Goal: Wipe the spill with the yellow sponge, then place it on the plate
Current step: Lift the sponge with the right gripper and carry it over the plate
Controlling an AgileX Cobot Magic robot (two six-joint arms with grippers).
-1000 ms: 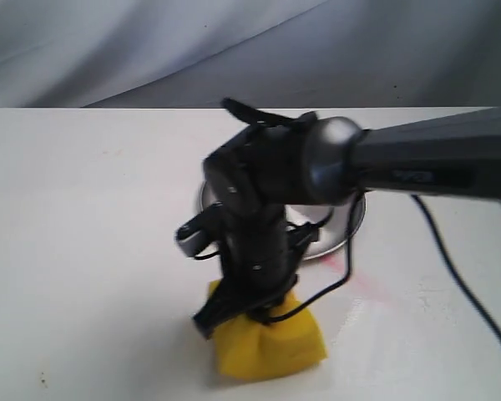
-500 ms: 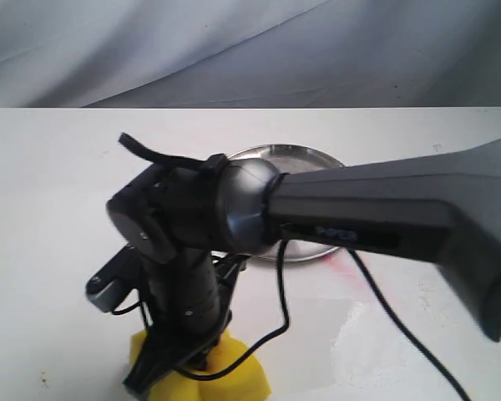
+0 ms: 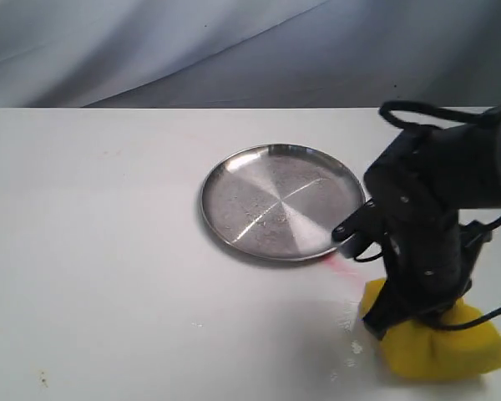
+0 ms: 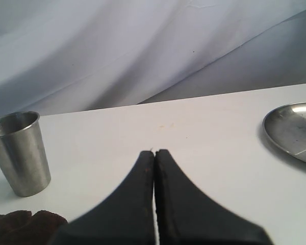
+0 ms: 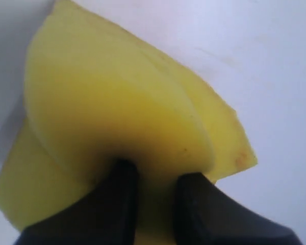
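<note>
The yellow sponge (image 3: 442,351) lies pressed on the white table at the front right, squeezed in the middle. My right gripper (image 3: 411,322) comes down on it from above and is shut on it. In the right wrist view the sponge (image 5: 117,97) bulges around both fingers of that gripper (image 5: 155,176). A few small wet specks (image 3: 351,346) sit just left of the sponge; I can make out no clear puddle. The silver plate (image 3: 234,180) lies behind and to the left, with nothing on it. My left gripper (image 4: 154,152) is shut on nothing, high over bare table, and is outside the exterior view.
A pinkish-red streak (image 3: 342,269) runs from the plate's near rim towards the sponge. In the left wrist view a metal cup (image 4: 19,153) stands on one side, a dark brown object (image 4: 20,224) lies near the frame's edge, and the plate's rim (image 4: 283,138) shows.
My right arm, holding the sponge, swept from the middle to the front left and then across to the front right. The plate, earlier hidden behind the arm, is now in full view.
</note>
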